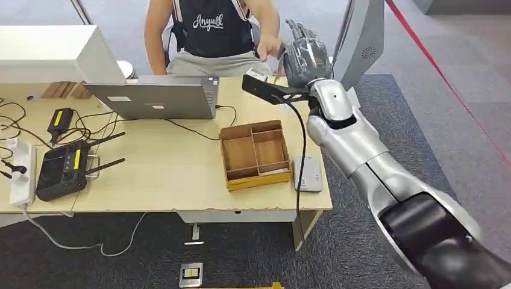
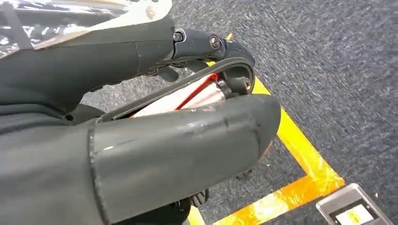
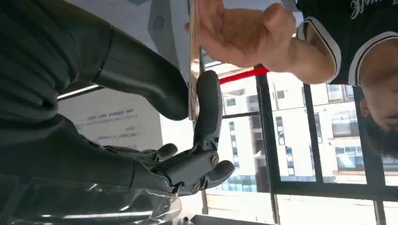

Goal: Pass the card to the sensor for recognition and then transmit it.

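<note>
My right hand (image 1: 306,55) is raised above the table's far right corner, in front of a seated person. In the right wrist view the card (image 3: 192,61) shows edge-on, pinched between my thumb (image 3: 145,75) and a finger (image 3: 209,108). The person's hand (image 3: 244,33) grips the card's other end, so both of us hold it. The person's hand (image 1: 268,47) sits just left of my fingers in the head view. The grey sensor pad (image 1: 308,173) lies flat on the table near its right edge. My left hand (image 2: 178,122) hangs over the carpet, fingers extended, holding nothing.
A wooden divided tray (image 1: 254,153) stands beside the sensor. An open laptop (image 1: 153,96), a black remote controller (image 1: 62,170), a power strip (image 1: 21,171) and cables cover the table's left and back. A grey upright stand (image 1: 361,36) rises behind my right hand.
</note>
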